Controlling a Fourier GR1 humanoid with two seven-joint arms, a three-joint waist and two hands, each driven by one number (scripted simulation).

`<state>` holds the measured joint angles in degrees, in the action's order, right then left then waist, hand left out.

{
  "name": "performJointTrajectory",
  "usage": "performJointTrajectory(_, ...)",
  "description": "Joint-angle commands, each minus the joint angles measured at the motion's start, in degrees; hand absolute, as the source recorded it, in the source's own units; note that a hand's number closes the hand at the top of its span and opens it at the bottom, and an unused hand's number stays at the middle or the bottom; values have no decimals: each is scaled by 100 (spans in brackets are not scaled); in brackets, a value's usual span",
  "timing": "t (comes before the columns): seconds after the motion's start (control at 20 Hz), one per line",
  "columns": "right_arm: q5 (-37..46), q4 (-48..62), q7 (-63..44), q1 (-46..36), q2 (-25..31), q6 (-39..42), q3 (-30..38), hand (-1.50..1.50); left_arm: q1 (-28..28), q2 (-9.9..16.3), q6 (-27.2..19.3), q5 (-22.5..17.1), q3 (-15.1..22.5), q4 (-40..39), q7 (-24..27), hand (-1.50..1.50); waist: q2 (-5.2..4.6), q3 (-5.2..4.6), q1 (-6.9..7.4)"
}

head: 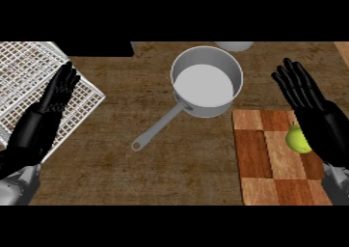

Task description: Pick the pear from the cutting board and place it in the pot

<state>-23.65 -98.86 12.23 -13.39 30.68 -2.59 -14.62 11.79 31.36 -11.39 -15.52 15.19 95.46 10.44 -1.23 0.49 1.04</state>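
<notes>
A yellow-green pear point(297, 139) lies on the checkered wooden cutting board point(266, 159) at the right; my right wrist covers part of it. The steel pot point(206, 82) stands behind the board, toward the middle, with its long handle point(157, 127) pointing to the lower left. My right hand point(300, 88) is open with straight fingers, above and beyond the pear, to the right of the pot. My left hand point(58, 91) is open too, fingers up, over the wire rack at the left.
A white wire rack point(20, 72) fills the upper left of the brown counter. A pale round object point(234, 46) shows at the back edge behind the pot. A lighter wooden strip point(347, 55) runs along the far right.
</notes>
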Motion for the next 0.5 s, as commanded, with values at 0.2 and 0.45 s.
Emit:
performJointTrajectory(0.2, -1956, 1609, -1452, 3, -233, 1326, -49, -150, -244, -428, -247, -552, -88, -355, -907, 0, -110, -34, 289)
performJointTrajectory(0.45, 127, 2734, -508, -26, 1032, 899, 315, -150, -383, -802, -546, -781, 134, -339, -1631, 0, 23, -20, 46)
